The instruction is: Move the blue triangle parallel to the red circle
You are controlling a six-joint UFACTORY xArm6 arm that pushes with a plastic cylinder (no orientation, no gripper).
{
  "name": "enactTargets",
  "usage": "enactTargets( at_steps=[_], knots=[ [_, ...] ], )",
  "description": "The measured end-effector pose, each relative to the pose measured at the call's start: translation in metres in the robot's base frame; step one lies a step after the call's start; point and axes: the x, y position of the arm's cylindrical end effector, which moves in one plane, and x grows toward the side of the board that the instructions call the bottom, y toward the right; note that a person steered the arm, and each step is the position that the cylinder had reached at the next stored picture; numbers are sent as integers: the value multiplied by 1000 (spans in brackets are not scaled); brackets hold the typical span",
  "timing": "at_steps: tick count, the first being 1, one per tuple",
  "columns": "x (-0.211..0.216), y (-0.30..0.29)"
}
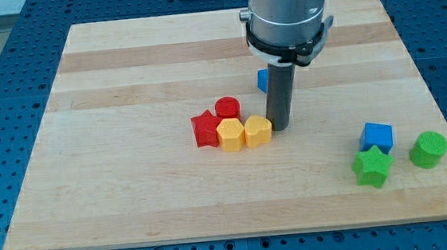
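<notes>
Look first at my tip (280,128): your arm carries no gripper, only a straight dark rod, so nothing here can stand apart, come together or clamp on anything. You can see the rod coming down from the grey cylinder of the arm (287,12) at the view's top, and its lower end rests on the worktop (124,77) just to the view's right of a yellow block (257,130), so close that you cannot tell whether the two touch. You will find the blue triangle (261,80) behind the rod, toward the view's top from the tip; only a small blue sliver of it peeks out on the rod's left side, so its shape cannot really be made out. The red circle (227,108) sits to the view's left of the rod, a little lower in the view than the blue sliver. It touches a second yellow block (230,134) below it, and a red star (205,129) presses against that block's left side. The two yellow blocks sit side by side, touching. Well apart, near the view's lower right corner, you have a blue cube (377,137), a green star (371,166) touching it from below, and a green cylinder (428,149) just beside them on the right.
</notes>
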Motion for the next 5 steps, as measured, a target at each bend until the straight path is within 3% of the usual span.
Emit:
enactTargets(
  at_steps=[3, 4, 5],
  knots=[
    [-113, -50],
    [-128, -40],
    [-77, 38]
  ],
)
